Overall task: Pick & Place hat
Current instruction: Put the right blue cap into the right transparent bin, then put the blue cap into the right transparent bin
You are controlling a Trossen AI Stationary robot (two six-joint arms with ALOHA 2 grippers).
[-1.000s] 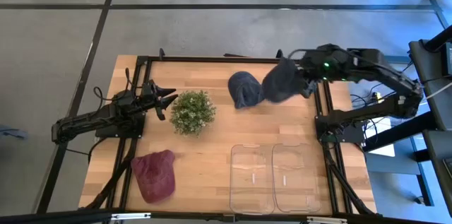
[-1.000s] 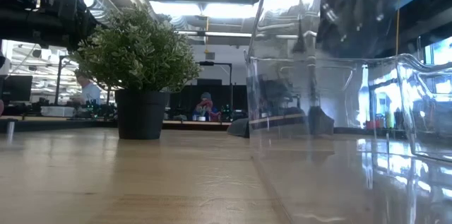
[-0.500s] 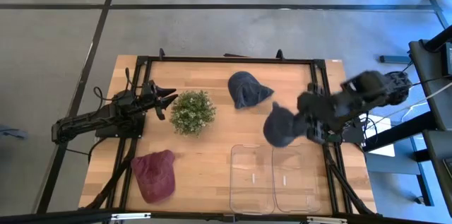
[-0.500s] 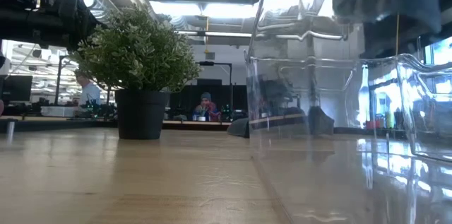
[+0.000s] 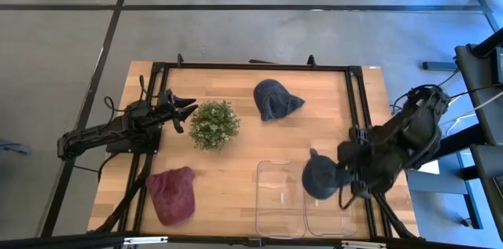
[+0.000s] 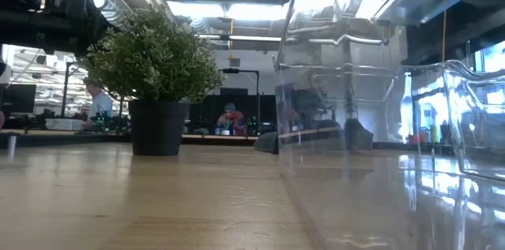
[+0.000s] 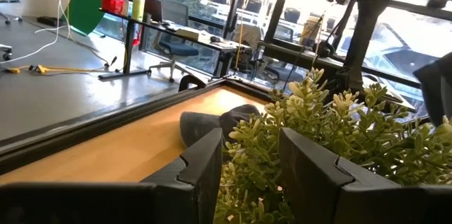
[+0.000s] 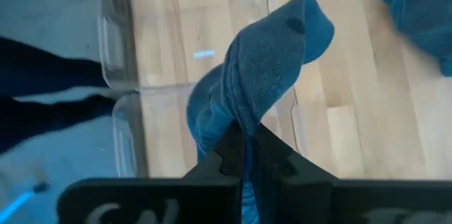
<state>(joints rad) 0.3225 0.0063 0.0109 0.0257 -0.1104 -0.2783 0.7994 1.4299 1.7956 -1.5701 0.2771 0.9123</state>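
**Right gripper holds hat above the bins**

Left gripper [image 5: 186,111], at your 9 o'clock, waits with fingers parted beside the potted plant [image 5: 214,123]. A maroon hat [image 5: 173,193] lies at 7. Second blue hat [image 5: 275,99] rests at 12. Right gripper [image 8: 247,155] pinches the blue hat [image 5: 321,177] over the clear bins [image 5: 279,199] at 5.

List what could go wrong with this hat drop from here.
1. The right gripper pinches only a fold of the blue hat, so it could slip out early.
2. The hat hangs over the far rim of the right bin; released now, it may drape over the edge or land outside.
3. The bins are clear and light-looking; a dragging hat could nudge them.
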